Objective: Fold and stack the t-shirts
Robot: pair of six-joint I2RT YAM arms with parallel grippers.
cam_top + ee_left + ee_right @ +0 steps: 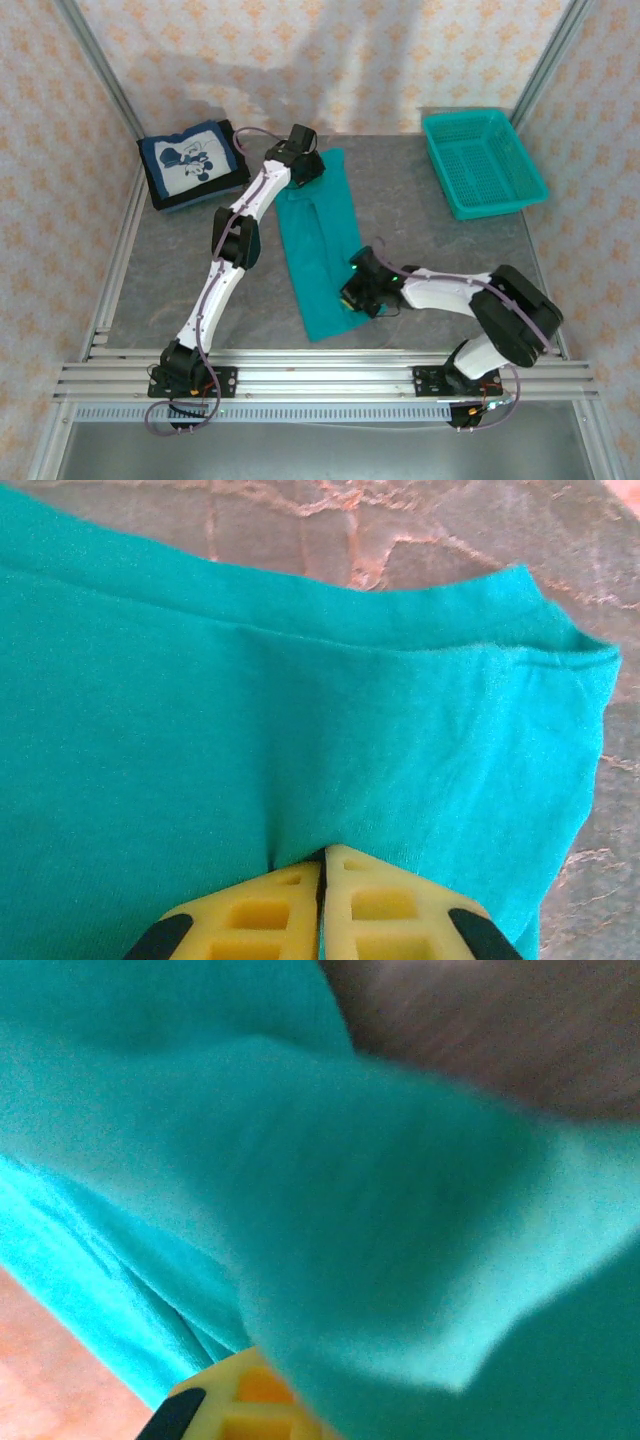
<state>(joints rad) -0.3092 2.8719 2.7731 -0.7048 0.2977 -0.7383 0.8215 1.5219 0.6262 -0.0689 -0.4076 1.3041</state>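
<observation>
Two pinches, teal t-shirt (318, 250) | left tool (322, 858): end toward desk (420, 230) far edge; right tool (356, 292): near-edge end | limp, light, probably best held by corners

Blurred teal t-shirt (380, 1250) hides most of the right claw (245, 1385), cropped by the bottom edge.

The teal t-shirt (320, 240) is matt cloth; the basket (482, 160), plastic mesh.

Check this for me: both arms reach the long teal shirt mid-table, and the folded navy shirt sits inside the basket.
One thing is wrong: the navy shirt is not in the basket. It lies at the table's far left; the basket is far right, as the top view shows. The rest stands.
</observation>
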